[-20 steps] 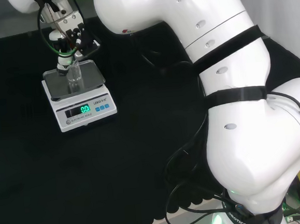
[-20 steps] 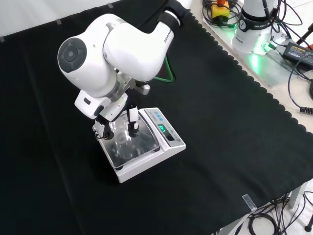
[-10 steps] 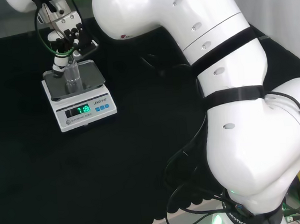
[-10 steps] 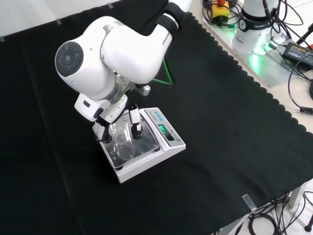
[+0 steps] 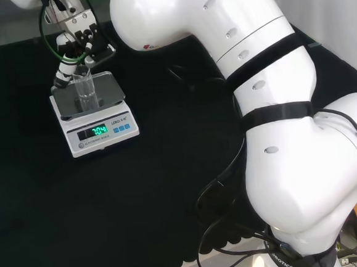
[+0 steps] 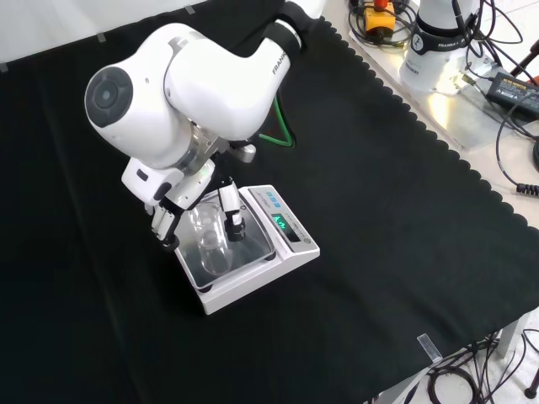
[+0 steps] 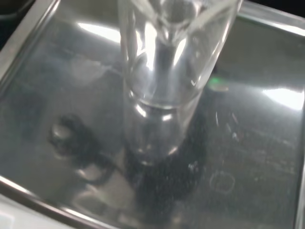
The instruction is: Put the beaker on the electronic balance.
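Note:
A clear glass beaker [image 5: 85, 91] stands upright on the steel pan of the white electronic balance [image 5: 97, 124]. In the front view the beaker [image 6: 208, 240] sits on the balance [image 6: 253, 269] between the spread fingers [image 6: 228, 206] of the hand [image 6: 181, 200]; they stand at either side of it, relaxed and a little apart from the glass. From the head view the hand [image 5: 86, 42] hangs just above and behind the beaker. The wrist view looks down the beaker [image 7: 167, 71] onto the shiny pan [image 7: 257, 133].
Black cloth covers the bench round the balance. The arm's big white links [image 5: 269, 101] fill the right of the head view. Cables and a power unit [image 6: 455, 59] lie off the cloth's far right edge in the front view.
The hand has opened wider around the beaker but not drawn up or back from it. The beaker stays standing on the pan.

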Tool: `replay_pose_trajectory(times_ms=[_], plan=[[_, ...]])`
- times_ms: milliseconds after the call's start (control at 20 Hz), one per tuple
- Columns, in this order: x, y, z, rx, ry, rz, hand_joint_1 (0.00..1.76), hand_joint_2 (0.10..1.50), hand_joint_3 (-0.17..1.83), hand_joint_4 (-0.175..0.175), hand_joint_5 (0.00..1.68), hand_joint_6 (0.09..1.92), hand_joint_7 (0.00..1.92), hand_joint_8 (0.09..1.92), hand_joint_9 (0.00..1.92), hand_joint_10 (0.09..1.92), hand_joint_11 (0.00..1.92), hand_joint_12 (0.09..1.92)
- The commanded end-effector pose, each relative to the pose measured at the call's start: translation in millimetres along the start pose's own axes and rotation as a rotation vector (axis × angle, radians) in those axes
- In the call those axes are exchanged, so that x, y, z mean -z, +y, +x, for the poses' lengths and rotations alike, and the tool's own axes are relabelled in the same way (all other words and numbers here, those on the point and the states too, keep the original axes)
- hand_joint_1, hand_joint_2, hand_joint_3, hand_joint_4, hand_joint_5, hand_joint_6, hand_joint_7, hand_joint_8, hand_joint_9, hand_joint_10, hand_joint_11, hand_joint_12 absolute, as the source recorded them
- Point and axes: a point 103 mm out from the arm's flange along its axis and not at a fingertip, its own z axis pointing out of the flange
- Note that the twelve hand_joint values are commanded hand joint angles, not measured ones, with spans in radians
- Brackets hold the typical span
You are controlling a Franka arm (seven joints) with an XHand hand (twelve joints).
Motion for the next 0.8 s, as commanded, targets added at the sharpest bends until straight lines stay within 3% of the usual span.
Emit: replay_pose_trajectory(times_ms=[50,350,800], plan=[[18.7,-23.0,-14.7,-0.06,0.03,-0.142,0.56,0.66,0.3,-0.065,0.31,0.81,0.55,0.87,1.02,0.09,0.84,1.09],[32.7,-61.0,-35.1,-0.11,0.024,-0.184,0.61,0.69,0.28,-0.081,0.33,0.78,0.55,0.87,1.08,0.09,0.98,0.98],[27.9,-125.8,-61.2,-0.181,0.039,-0.217,0.66,0.71,0.28,-0.094,0.34,0.79,0.57,0.87,1.13,0.09,1.11,0.89]])
